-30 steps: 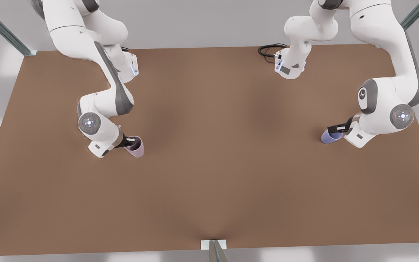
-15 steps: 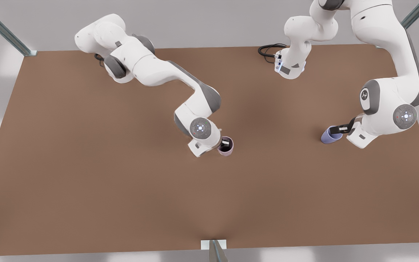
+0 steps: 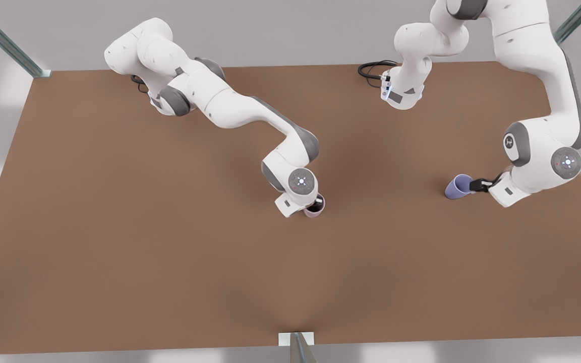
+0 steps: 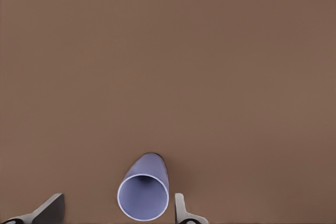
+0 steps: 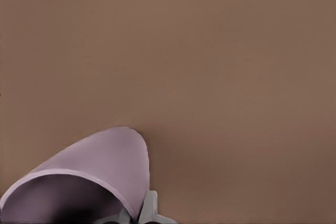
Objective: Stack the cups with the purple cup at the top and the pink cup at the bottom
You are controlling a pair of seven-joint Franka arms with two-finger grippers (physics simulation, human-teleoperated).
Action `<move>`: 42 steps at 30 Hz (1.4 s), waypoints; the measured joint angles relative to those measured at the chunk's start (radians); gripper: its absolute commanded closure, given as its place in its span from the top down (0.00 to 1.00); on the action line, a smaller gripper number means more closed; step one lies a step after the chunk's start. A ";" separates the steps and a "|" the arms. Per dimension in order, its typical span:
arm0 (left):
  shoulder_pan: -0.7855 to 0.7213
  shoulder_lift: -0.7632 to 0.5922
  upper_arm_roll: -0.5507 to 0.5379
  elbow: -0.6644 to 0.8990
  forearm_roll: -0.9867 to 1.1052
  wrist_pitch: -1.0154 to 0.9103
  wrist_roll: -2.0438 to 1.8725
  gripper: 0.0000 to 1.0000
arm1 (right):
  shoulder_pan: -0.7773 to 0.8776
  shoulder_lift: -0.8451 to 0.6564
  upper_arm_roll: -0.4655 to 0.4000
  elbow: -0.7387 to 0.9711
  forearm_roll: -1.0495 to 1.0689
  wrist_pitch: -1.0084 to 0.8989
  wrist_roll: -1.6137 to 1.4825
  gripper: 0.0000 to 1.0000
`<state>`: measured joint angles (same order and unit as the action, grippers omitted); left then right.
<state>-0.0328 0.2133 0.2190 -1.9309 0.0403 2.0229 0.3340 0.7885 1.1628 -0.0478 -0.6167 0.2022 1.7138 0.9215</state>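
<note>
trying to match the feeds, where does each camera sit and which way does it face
Front view: high above the table, looking down; both white arms show, the right claw at the pink cup mid-table, the left claw by the purple cup on the front view's right.
Left wrist view: on the left arm, facing down at the purple cup between its open fingertips.
Right wrist view: on the right arm, close on the pink cup, one finger against its wall.
Shared: each cup appears in the front view and one wrist view.

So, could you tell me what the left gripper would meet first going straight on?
Likely the purple cup, which sits between the left gripper's open fingers; past it, the table. Depth is unclear.
</note>
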 measured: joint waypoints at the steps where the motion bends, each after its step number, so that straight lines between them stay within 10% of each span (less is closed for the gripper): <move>1: 0.016 0.012 0.000 -0.011 0.002 0.027 -0.001 1.00 | 0.007 0.003 0.000 0.000 -0.008 0.007 0.000 0.21; 11: 0.053 0.029 0.044 -0.098 0.007 0.027 0.066 1.00 | 0.049 0.023 0.003 -0.002 -0.066 0.007 0.001 0.21; 13: 0.055 0.025 0.051 -0.130 0.010 0.032 0.066 1.00 | 0.050 0.025 0.005 -0.001 -0.080 0.020 0.003 0.85; 21: 0.056 0.035 0.059 -0.178 0.014 0.102 0.065 1.00 | 0.050 0.044 0.016 -0.001 -0.113 0.079 0.000 1.00; 42: 0.069 0.060 0.059 -0.226 0.009 0.210 0.060 1.00 | 0.069 0.035 0.063 0.037 -0.120 0.025 -0.001 1.00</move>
<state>0.0366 0.2731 0.2776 -2.1573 0.0496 2.2333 0.3943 0.8573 1.1982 0.0149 -0.5799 0.0826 1.7385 0.9204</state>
